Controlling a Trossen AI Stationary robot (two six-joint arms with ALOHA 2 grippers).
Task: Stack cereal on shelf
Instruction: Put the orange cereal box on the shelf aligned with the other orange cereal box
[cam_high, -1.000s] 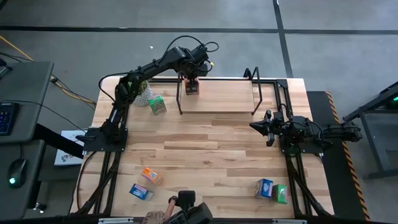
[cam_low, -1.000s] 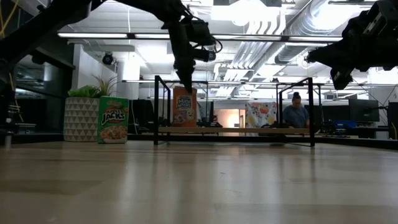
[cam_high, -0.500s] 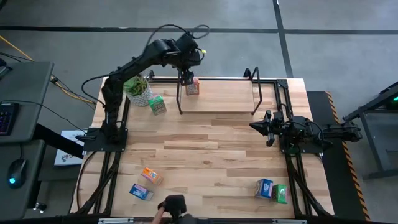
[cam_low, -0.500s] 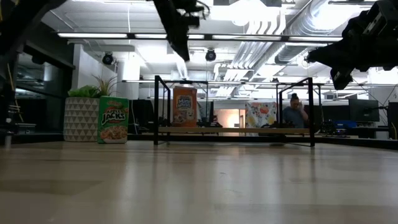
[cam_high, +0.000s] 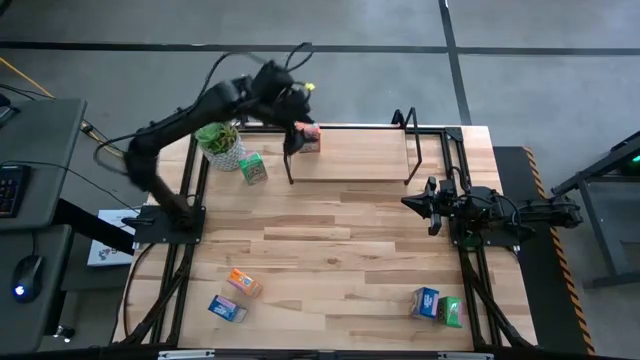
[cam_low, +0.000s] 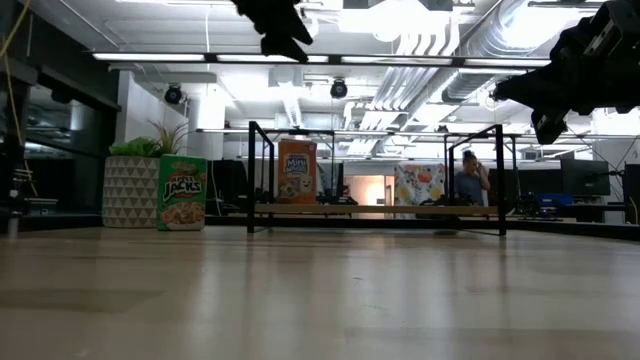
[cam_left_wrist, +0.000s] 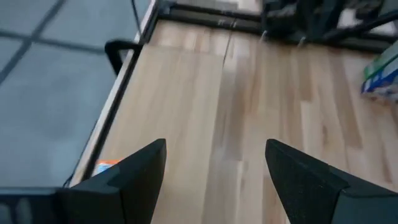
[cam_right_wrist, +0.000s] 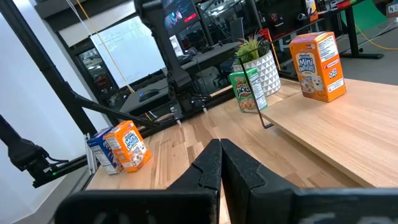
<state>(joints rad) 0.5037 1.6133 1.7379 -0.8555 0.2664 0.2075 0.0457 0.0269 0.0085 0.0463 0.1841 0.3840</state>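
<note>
orange cereal box (cam_high: 309, 138) upright on shelf (cam_high: 350, 166)

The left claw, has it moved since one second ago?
Yes. The left claw has risen off the orange box, high above the shelf.

The left gripper (cam_high: 291, 128) came off the orange cereal box (cam_high: 309, 138) on the shelf (cam_high: 350, 160) and lifted clear, fingers (cam_left_wrist: 134, 177) spread apart and empty. The left arm (cam_high: 180, 120) swung back toward the plant (cam_high: 222, 145) and up, nearly out of the low view. The box stood upright alone on the board.
</note>
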